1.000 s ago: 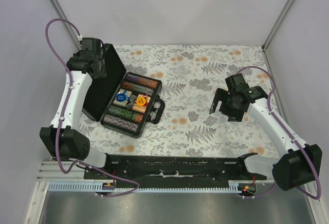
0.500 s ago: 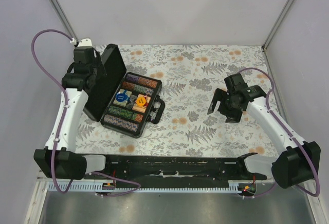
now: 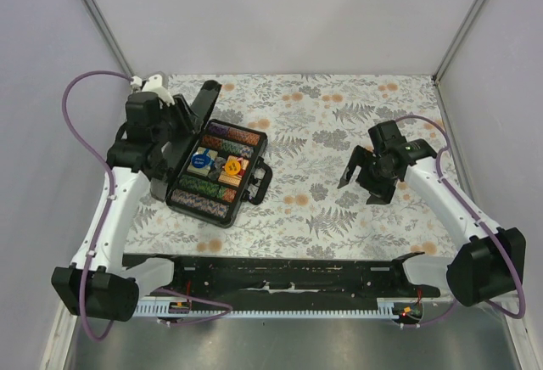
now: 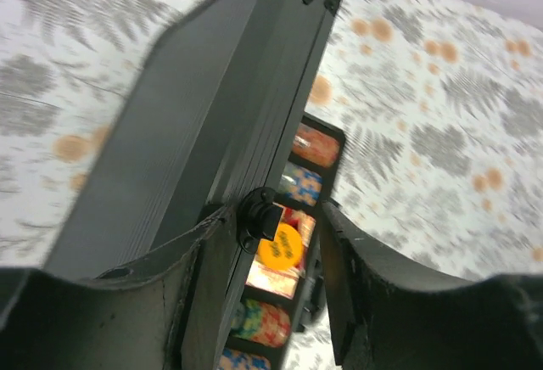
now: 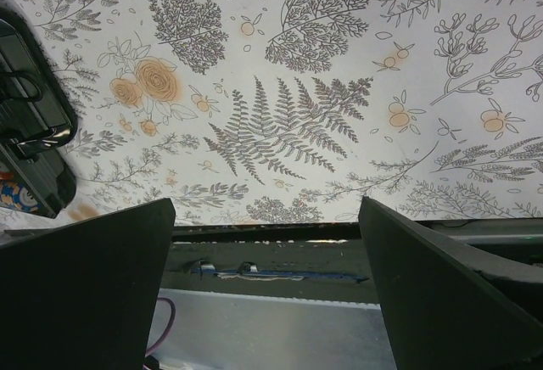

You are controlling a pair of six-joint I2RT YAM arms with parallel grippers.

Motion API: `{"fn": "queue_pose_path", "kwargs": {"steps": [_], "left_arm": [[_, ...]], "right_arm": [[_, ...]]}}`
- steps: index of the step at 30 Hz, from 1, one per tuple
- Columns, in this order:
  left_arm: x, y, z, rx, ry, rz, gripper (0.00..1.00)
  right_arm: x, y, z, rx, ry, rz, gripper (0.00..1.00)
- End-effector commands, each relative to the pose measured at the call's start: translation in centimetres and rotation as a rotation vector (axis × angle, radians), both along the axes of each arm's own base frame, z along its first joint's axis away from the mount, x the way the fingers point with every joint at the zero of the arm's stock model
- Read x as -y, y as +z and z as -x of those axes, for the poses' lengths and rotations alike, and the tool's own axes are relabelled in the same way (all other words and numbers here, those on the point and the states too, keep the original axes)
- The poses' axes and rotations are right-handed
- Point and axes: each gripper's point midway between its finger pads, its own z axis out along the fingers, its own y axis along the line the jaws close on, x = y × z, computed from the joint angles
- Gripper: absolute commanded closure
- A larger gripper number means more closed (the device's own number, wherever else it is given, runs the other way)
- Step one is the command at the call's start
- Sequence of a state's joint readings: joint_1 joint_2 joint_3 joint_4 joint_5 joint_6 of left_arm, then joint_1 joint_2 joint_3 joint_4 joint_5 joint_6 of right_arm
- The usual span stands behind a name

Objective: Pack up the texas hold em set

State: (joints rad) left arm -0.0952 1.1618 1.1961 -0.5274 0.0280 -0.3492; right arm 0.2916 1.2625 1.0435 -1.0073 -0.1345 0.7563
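Nearly packed, I'd say: chips in rows inside the briefcase on the bench. The lid is half raised (shutting and latching remain), with the left gripper astride its edge, jaws apart. The right gripper gapes, empty.

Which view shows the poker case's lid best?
Top external: the lid shows, partly hidden, tilted up over the chip tray. Left wrist shows its edge and part of one face, close up, between the fingers of the left gripper. Right wrist catches just a corner of the case, no lid.
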Motion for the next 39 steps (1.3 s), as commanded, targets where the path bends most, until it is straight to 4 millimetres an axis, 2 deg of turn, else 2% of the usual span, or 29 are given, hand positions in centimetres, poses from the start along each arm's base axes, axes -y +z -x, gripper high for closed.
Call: {"fn": "queue_pose_path", "kwargs": {"steps": [1,6,8,12,16,20,24,27,32,39], "left_arm": [[2.5,-10.1,7.0,-0.457,-0.083,0.117,0.46],[5.6,-8.2,8.3,-0.421,-0.220,0.262,0.39],[6.2,-7.3,8.4,-0.392,-0.242,0.296,0.37],[6.4,-6.3,8.2,-0.364,-0.242,0.311,0.36],[7.1,-6.3,8.4,-0.383,-0.266,0.351,0.36],[6.8,-7.4,8.4,-0.389,-0.242,0.343,0.36],[5.7,-10.1,8.0,-0.415,-0.180,0.292,0.39],[4.7,-11.6,7.7,-0.426,-0.136,0.238,0.43],[3.9,-13.4,8.2,-0.461,-0.112,0.187,0.50],[3.2,-15.6,9.4,-0.524,-0.075,0.142,0.54]], "right_arm": [[-0.4,0.2,0.0,0.008,-0.023,-0.029,0.03],[-0.9,0.7,-0.1,0.031,-0.020,-0.047,0.02],[-1.5,0.9,-0.3,0.052,-0.008,-0.062,0.02],[-4.1,1.2,-1.1,0.099,0.034,-0.119,0.03],[-7.3,1.3,-2.3,0.139,0.090,-0.152,0.03],[-11.0,0.8,-3.8,0.179,0.158,-0.184,0.03],[-16.2,0.8,-6.1,0.285,0.257,-0.335,0.03],[-19.1,0.7,-7.3,0.342,0.315,-0.423,0.05],[-21.8,0.0,-8.5,0.369,0.334,-0.490,0.13],[-23.9,-3.9,-8.5,0.302,0.350,-0.490,0.23]]}}
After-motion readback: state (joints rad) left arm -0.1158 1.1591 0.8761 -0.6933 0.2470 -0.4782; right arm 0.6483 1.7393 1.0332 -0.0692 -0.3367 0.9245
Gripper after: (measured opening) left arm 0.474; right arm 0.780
